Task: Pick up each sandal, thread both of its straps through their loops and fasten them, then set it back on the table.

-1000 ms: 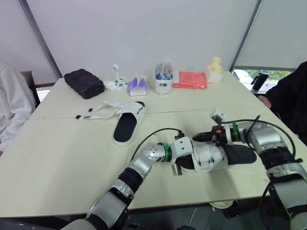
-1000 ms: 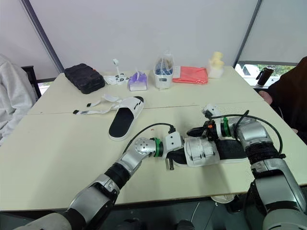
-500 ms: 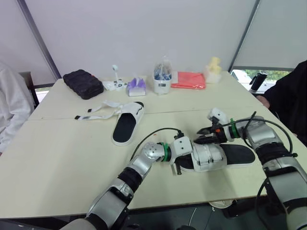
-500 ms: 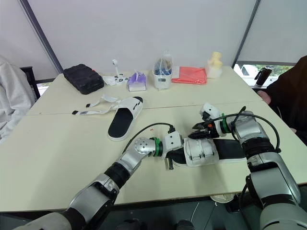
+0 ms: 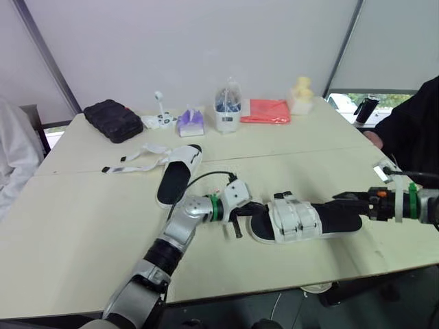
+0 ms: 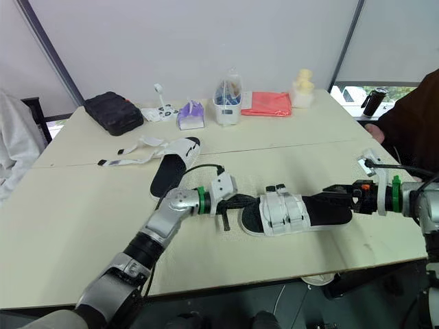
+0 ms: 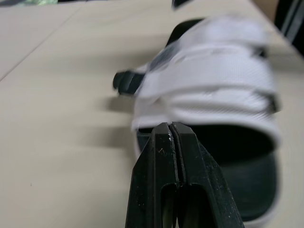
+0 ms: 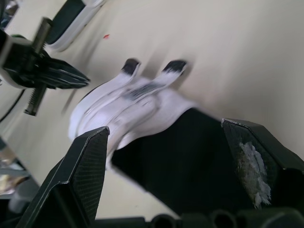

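White woven straps (image 5: 295, 218) arch over the black-soled sandal (image 5: 337, 221) between the closed left hand (image 7: 170, 126) and splayed-open right hand (image 5: 346, 199)

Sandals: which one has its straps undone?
The far sandal: its white straps trail loose across the table. The near sandal, by the left claw, has both straps closed over it.

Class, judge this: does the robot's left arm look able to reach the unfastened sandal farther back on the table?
Probably yes. The unfastened sandal lies close beside the left arm, with nothing standing between them; the left claw is shut and would need to open.
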